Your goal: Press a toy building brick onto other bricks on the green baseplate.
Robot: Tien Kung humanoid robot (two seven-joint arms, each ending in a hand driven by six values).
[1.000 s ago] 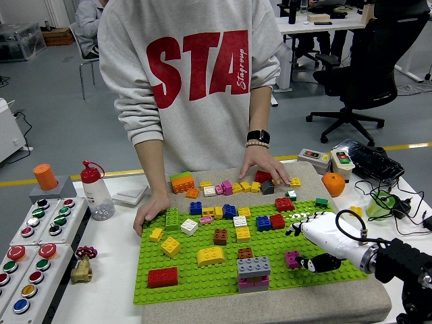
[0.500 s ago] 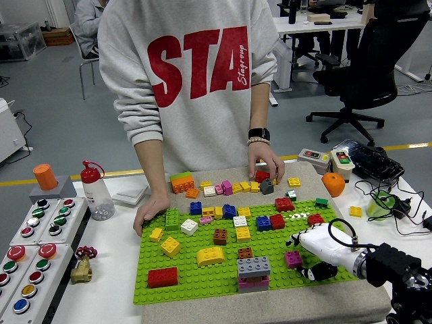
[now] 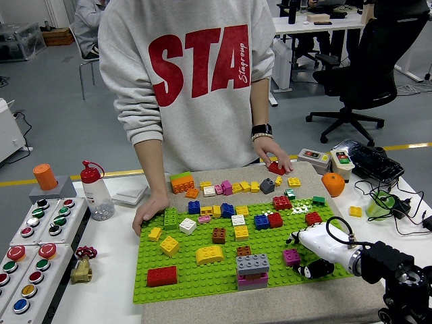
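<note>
The green baseplate (image 3: 202, 280) lies on a grey mat and carries many scattered bricks. My right hand (image 3: 302, 255), white with dark fingertips, rests low over the plate's front right corner. Its fingers are relaxed and hold nothing. A small magenta brick (image 3: 291, 256) sits on the plate just at its fingertips. To the left stands a grey brick stacked on a magenta one (image 3: 253, 265). The person's one hand holds a red brick (image 3: 275, 167) in the air above the mat's back right. Their other hand (image 3: 150, 210) lies flat on the plate's left edge. My left arm is out of sight.
Loose bricks (image 3: 223, 187) lie on the mat behind the plate. Button boxes (image 3: 34, 243), a clear bottle (image 3: 96, 192) and a brass valve (image 3: 82, 266) stand on the left. An orange object (image 3: 333, 183), switch boxes (image 3: 329, 159) and cables (image 3: 385, 202) crowd the right.
The person's hand picked the red brick off the mat and lifted it up and to the right. My right hand moved down over the plate's front right corner.
</note>
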